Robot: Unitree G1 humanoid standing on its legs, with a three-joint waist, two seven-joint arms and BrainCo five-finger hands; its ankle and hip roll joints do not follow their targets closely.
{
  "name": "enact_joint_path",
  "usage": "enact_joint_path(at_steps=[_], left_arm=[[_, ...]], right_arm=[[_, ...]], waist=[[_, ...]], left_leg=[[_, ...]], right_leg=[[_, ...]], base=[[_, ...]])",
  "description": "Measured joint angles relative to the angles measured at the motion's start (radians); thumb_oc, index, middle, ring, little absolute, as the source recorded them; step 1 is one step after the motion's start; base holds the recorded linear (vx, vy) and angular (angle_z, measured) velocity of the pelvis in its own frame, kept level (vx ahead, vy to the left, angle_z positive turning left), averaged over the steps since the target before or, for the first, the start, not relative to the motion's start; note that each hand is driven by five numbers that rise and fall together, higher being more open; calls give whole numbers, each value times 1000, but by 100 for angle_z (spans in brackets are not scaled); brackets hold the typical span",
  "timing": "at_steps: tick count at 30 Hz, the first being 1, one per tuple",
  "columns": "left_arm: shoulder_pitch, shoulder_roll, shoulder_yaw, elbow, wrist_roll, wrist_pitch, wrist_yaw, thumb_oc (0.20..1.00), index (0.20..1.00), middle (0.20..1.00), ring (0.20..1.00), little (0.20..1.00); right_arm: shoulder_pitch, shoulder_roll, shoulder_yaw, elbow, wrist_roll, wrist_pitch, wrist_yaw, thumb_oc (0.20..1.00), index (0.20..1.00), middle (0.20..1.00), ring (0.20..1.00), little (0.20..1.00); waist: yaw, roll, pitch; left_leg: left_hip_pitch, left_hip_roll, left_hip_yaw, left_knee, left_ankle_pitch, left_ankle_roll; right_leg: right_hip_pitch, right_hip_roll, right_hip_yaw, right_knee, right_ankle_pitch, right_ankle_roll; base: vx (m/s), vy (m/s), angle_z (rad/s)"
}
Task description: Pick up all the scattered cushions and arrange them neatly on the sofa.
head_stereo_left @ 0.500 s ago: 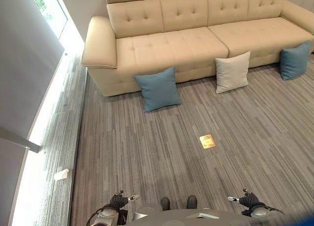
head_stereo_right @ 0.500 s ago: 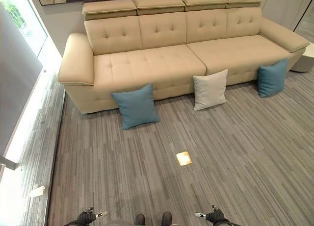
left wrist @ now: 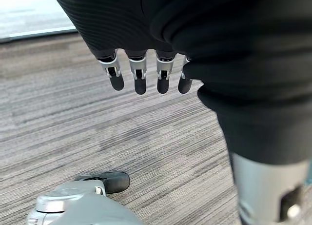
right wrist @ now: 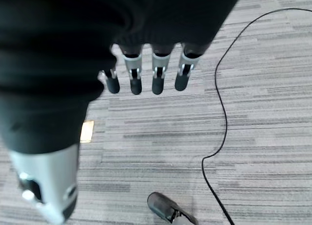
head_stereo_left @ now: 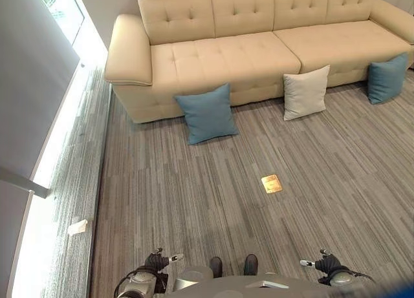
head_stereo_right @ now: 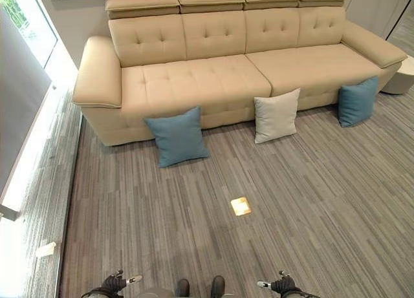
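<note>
Carpet, grey and striped, fills most of the left eye view, with a long beige sofa across the top. Three cushions stand on the carpet, each leaning against the sofa's front: a blue cushion below the left seat, a white cushion near the middle, and a second blue cushion at the right edge. No cushion lies on the seats. A small brass floor plate sits in the carpet, well apart from the cushions. A bright window strip runs along the left side, with a small white scrap on the floor beside it. The left hand and the right hand hang low at the bottom edge, far from the sofa.

The right eye view gives the same layout: the sofa's right armrest is in full view and a pale round object stands just beside it.

In the left wrist view the fingers of the left hand hang straight and slightly apart above bare carpet, holding nothing.

In the right wrist view the fingers of the right hand likewise point down, relaxed and separated, empty, with the brass floor plate on the carpet beyond them.
</note>
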Motion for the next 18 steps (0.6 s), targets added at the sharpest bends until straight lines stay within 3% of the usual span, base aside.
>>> enact_joint_path(at_steps=[1,4,5,7,8,10,12,14,15,16,17,18], left_arm=[[-1,1,0,1,1,1,0,1000,1000,1000,1000,1000],[-2,9,0,1,20,2,0,1000,1000,1000,1000,1000],[-2,13,0,2,21,3,0,1000,1000,1000,1000,1000],[-6,18,1,2,21,4,1,1000,1000,1000,1000,1000],[-10,34,1,1,21,4,1,1000,1000,1000,1000,1000],[-10,36,3,2,20,3,3,1000,1000,1000,1000,1000],[0,37,4,30,21,4,3,1000,1000,1000,1000,1000],[-5,32,4,44,20,5,5,1000,1000,1000,1000,1000],[-15,35,9,53,20,5,5,1000,1000,1000,1000,1000],[-21,35,9,59,20,3,5,1000,1000,1000,1000,1000],[-21,29,7,60,21,0,5,1000,1000,1000,1000,1000],[-12,20,-3,61,21,1,5,1000,1000,1000,1000,1000]], right_arm=[[-22,0,9,-2,-5,2,0,1000,1000,1000,1000,1000],[-47,1,11,-4,-35,2,1,1000,1000,1000,1000,1000],[-50,0,13,-4,-38,3,1,1000,1000,1000,1000,1000],[-59,-4,18,-2,-38,9,1,1000,1000,1000,1000,1000],[-66,4,31,-4,-38,9,1,1000,1000,1000,1000,1000],[-66,3,35,-23,-38,9,1,1000,1000,1000,1000,1000],[-60,4,38,-41,-38,8,1,1000,1000,1000,1000,1000],[-60,3,40,-47,-37,10,1,1000,1000,1000,1000,1000],[-63,6,54,-59,-37,10,-1,1000,1000,1000,1000,1000],[-50,11,59,-59,-37,10,0,1000,1000,1000,1000,1000],[-39,20,59,-38,-37,12,0,1000,1000,1000,1000,1000],[-22,18,57,-33,-35,11,-1,1000,1000,1000,1000,1000]], waist=[[7,1,22],[16,3,33],[23,5,35],[29,24,48],[37,12,59],[29,6,63],[21,-5,61],[7,-18,55],[-11,-27,52],[-29,-38,57],[-25,-63,44],[-30,-50,28]], left_leg=[[-4,-2,-3,16,-7,17],[-4,-9,2,17,-10,23],[-3,-19,-6,21,-15,31],[0,-5,7,31,-13,67],[1,-25,7,60,-36,93],[17,-32,-10,52,-55,88],[48,-33,-21,25,-51,74],[49,-34,-60,22,-73,82],[34,-27,-92,43,-82,82],[44,-28,-118,42,-78,76],[98,-29,-155,31,-114,58],[105,-10,-211,53,-145,44]], right_leg=[[-13,-2,9,29,-6,13],[-35,-15,8,77,-39,16],[-51,-23,7,122,-51,37],[-117,-40,-16,277,-82,72],[-172,-92,-11,430,-114,84],[-215,-97,13,513,-125,100],[-218,-77,64,454,-131,92],[-253,-58,77,400,-123,83],[-271,-26,117,332,-102,95],[-268,-28,115,276,-70,90],[-235,-30,106,263,-26,52],[-210,-16,85,266,-25,19]], base=[[-6,82,-12],[7,106,-4],[-2,86,0],[57,52,8],[169,31,17],[196,-26,7],[305,-115,14],[248,-101,32],[161,-102,69],[399,-297,105],[393,-308,118],[370,-304,126]])
